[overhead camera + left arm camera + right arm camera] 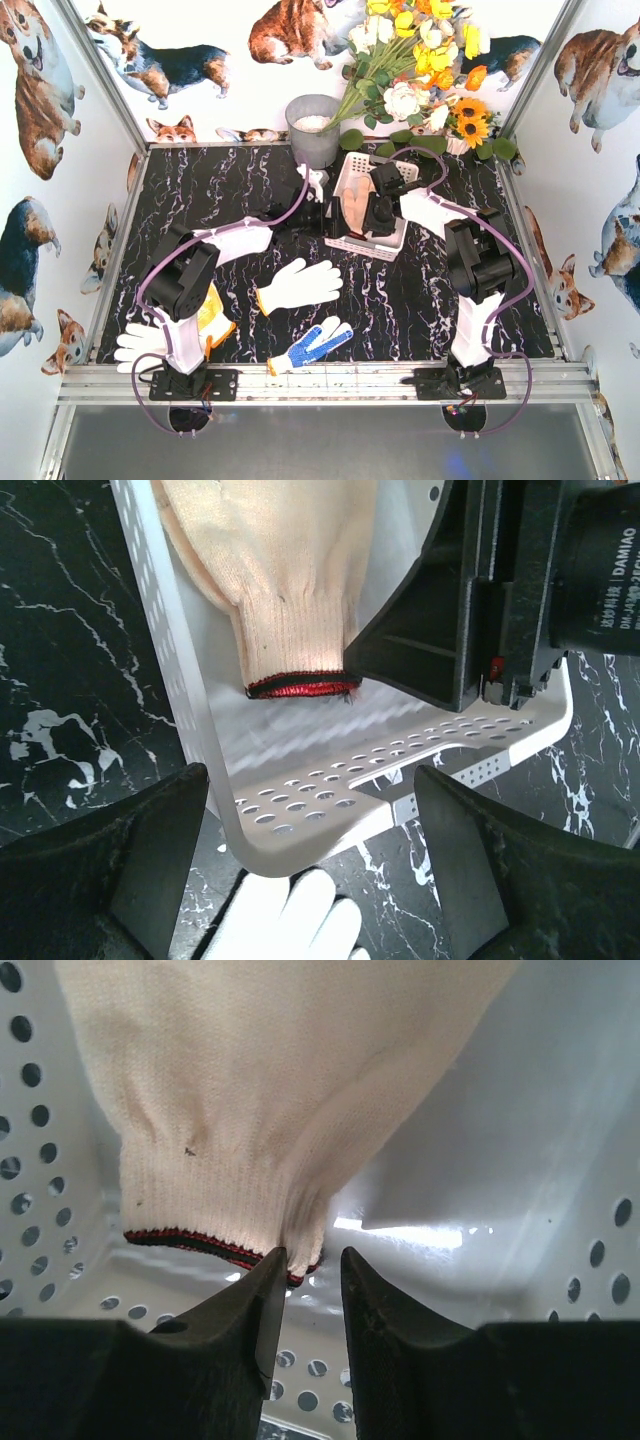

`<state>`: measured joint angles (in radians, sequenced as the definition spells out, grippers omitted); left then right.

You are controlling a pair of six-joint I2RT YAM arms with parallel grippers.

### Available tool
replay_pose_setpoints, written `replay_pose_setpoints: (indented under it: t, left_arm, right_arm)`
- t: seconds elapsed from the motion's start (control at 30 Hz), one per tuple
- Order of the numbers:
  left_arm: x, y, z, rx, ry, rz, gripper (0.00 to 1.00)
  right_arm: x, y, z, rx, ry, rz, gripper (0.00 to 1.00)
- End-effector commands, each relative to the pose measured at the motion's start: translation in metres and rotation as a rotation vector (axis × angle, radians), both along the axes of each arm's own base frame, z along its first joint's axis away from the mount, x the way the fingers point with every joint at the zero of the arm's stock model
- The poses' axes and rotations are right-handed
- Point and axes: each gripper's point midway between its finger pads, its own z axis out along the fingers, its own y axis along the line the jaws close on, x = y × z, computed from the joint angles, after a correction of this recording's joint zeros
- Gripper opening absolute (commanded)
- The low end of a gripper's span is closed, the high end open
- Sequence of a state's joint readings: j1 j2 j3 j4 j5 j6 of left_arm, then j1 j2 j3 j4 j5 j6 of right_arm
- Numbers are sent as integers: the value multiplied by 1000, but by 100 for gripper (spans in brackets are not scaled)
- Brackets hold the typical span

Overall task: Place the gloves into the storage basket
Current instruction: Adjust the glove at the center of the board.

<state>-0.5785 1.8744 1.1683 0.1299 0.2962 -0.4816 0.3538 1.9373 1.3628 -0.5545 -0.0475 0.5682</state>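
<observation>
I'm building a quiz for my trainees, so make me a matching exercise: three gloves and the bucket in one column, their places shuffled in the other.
1. cream knit glove with red-edged cuff
2. plain white knit glove
3. white knit glove with blue dots
4. grey metal bucket

A. back of the black marbled table, beside the yellow and white flowers
B. nearest the metal front rail
C. inside the white perforated plastic basket
D. mid-table, left of centre

Pairs: 1-C, 2-D, 3-B, 4-A
</observation>
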Motion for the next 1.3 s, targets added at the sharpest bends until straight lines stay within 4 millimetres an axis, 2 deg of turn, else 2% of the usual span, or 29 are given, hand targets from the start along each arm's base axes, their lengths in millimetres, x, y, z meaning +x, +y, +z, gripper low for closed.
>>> replay_pose_setpoints:
  t: [0.0, 0.13, 0.27, 0.33, 0.4, 0.43, 0.47, 0.53, 0.7, 0.73, 0.83, 0.93, 0.97, 1.03, 1.2, 1.27]
  left_arm:
    - [-10, -13, 14, -37, -15, -29, 78]
    - [-10, -15, 15, -36, -24, -22, 78]
    - [-5, -4, 34, -16, -93, 26, 80]
    - [-4, 4, 47, -6, -136, 53, 85]
    - [-5, 15, 59, 11, -176, 86, 89]
    - [-6, 22, 58, 30, -182, 105, 91]
    - [-8, 29, 70, 32, -209, 125, 92]
    - [-14, 44, 79, 50, -231, 167, 93]
    - [-43, 84, 81, 111, -212, 256, 94]
    - [-53, 94, 72, 135, -182, 268, 94]
    - [-78, 111, 59, 157, -122, 280, 93]
    - [-110, 115, 43, 182, -47, 234, 89]
    - [-121, 112, 42, 188, -35, 207, 87]
    - [-153, 105, 24, 213, 17, 127, 83]
    - [-241, 59, 6, 140, 192, -152, 81]
    - [-264, 56, 1, 144, 245, -205, 81]
  right_arm:
    - [1, -16, 11, -93, -38, -9, 31]
    - [1, -18, 24, -89, -61, -9, 32]
    - [-1, -17, 53, -58, -124, 6, 41]
    - [-4, -18, 72, -46, -168, 15, 44]
    - [-9, -20, 93, -32, -217, 29, 47]
    - [-12, -20, 102, -26, -240, 37, 47]
    - [-16, -22, 110, -21, -258, 46, 48]
    - [-24, -24, 127, -11, -300, 61, 50]
    - [-49, -43, 155, -26, -430, 65, 58]
    - [-55, -49, 154, -36, -451, 58, 59]
    - [-69, -61, 170, -33, -565, 50, 63]
    - [-88, -70, 185, -17, -639, 36, 68]
    - [-93, -72, 185, -15, -645, 35, 69]
    - [-103, -74, 182, -11, -643, 44, 70]
    - [-120, -77, 163, -20, -593, 78, 70]
    - [-125, -78, 155, -21, -580, 74, 69]
